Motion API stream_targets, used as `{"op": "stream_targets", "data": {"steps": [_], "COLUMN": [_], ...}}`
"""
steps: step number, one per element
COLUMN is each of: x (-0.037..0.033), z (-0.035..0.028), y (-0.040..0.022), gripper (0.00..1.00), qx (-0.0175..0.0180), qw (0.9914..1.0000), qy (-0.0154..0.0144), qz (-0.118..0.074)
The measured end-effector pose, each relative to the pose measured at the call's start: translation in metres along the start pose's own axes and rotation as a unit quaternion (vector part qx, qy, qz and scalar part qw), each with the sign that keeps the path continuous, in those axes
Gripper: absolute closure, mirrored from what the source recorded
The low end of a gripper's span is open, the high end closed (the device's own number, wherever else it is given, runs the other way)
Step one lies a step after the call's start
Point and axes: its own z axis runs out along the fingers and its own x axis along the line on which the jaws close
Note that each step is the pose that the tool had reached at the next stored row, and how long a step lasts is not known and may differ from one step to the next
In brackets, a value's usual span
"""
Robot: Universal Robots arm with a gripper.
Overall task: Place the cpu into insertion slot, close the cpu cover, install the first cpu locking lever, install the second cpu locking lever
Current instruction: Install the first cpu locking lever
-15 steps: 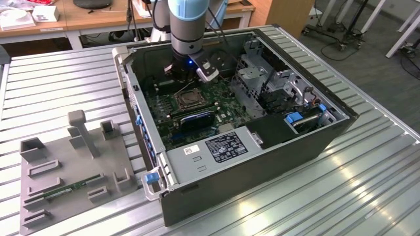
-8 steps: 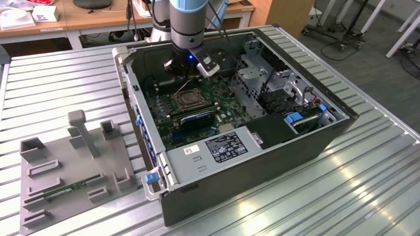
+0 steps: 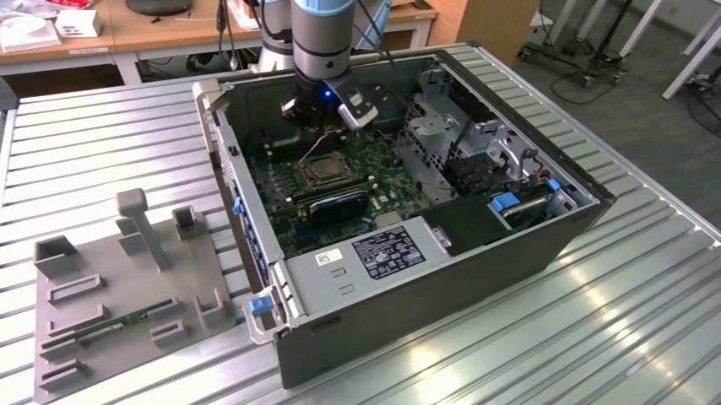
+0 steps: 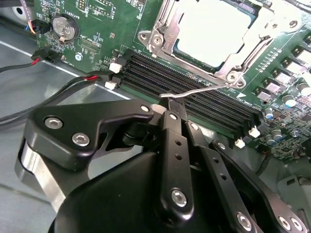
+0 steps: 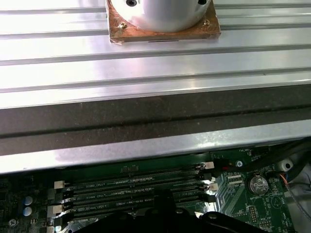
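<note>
Some of the cpu (image 4: 214,29) cut off, cpu cover (image 4: 167,22) around its edges.

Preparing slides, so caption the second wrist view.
Hand at the tip of the locking lever, cpu seated beneath the cpu cover.

A grey tubular arm (image 3: 321,46), banded pale blue, is seen above the black jointed metal gripper (image 4: 171,110). Silver screws (image 4: 178,196) are set into that gripper's links, and a blue light (image 3: 327,93) is lit just above it.
</note>
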Motion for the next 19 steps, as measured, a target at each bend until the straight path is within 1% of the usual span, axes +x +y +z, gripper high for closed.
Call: {"op": "stream_targets", "data": {"steps": [8,10,15,16,19], "x": [0.0000,0.0001,0.0020,0.0030,0.0063], "z": [-0.0006,-0.0020,-0.0068,-0.0071,-0.0074], "y": [0.0002,0.0005,0.0017,0.0016,0.0016], "gripper": [0.89,0.89,0.89,0.89,0.89], "qx": [0.0000,0.0001,-0.0005,-0.0012,-0.0056], "qw": [1.00000,1.00000,1.00000,1.00000,0.99998], "qy": [0.0000,-0.0001,-0.0020,-0.0021,-0.0016], "qz": [0.000,0.000,-0.001,0.000,0.000]}}
